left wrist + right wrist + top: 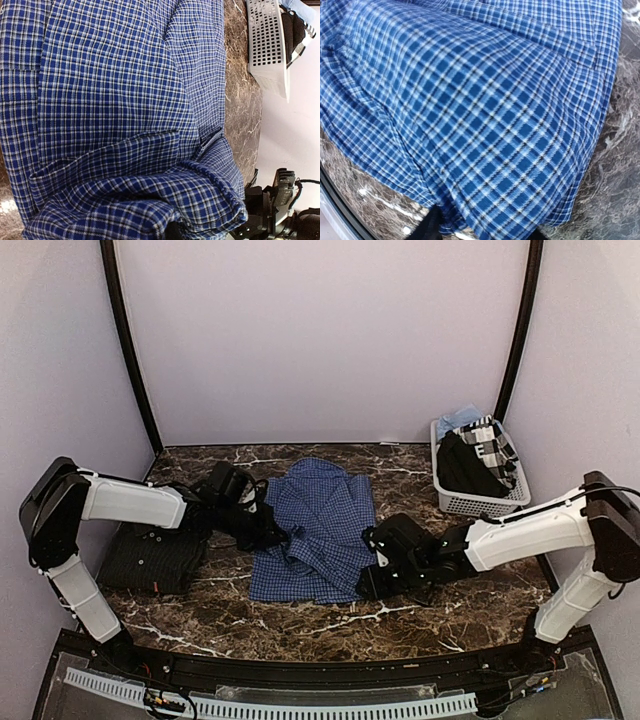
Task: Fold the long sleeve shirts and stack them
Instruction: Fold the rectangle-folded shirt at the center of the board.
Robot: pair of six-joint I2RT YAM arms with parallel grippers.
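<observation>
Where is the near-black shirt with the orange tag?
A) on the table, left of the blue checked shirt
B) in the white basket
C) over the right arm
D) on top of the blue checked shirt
A: the near-black shirt lies on the table, left of the blue checked shirt, apart from the white basket.

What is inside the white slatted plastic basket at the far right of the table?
The white slatted plastic basket holds a black garment, a black-and-white checked cloth and a light blue cloth. Anything under them is covered.
</observation>
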